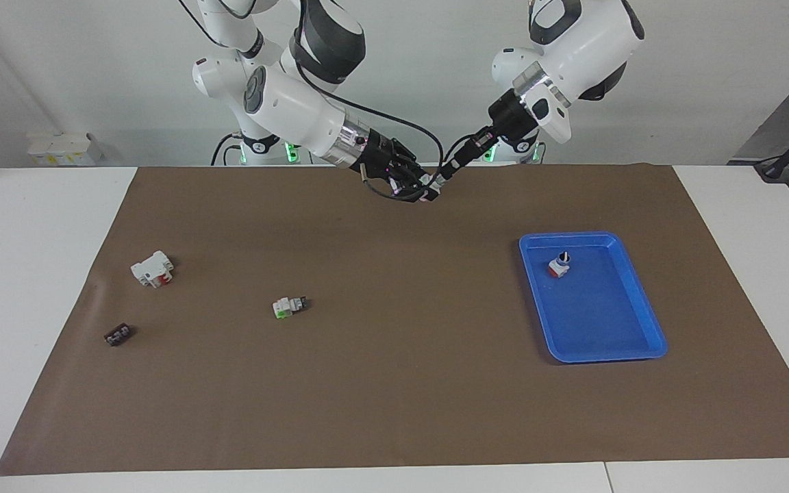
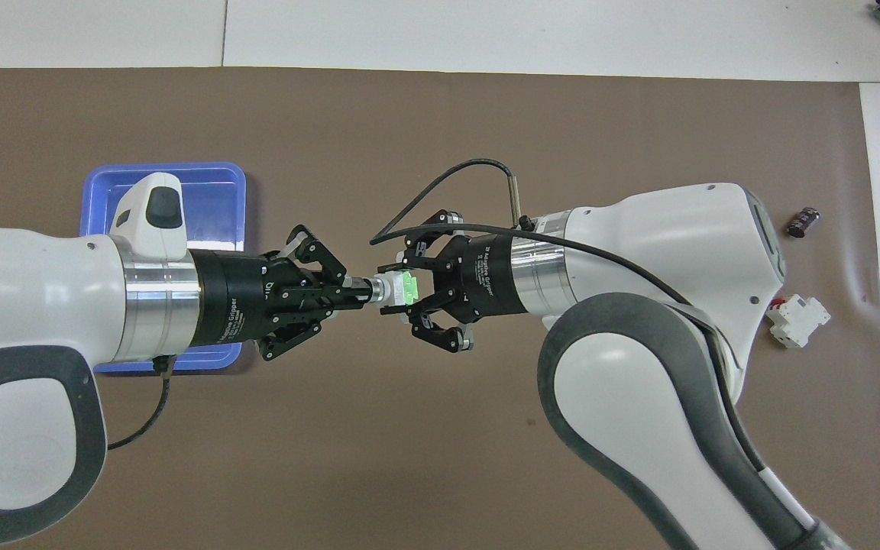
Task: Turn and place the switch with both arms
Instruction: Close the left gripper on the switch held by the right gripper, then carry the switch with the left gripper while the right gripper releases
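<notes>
Turn step: right gripper (image 2: 402, 289) jaws pinching switch (image 2: 403, 288) body midair, left gripper (image 2: 356, 290) jaws clamped on its knob; next, twist.

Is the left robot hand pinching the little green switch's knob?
Touching. The overhead view shows the left gripper partly shut, clamped on the knob of the switch; the right gripper holds its body.

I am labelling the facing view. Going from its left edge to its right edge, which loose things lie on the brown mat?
Black part → white block → green switch → blue tray, holding a red-based knob switch.
</notes>
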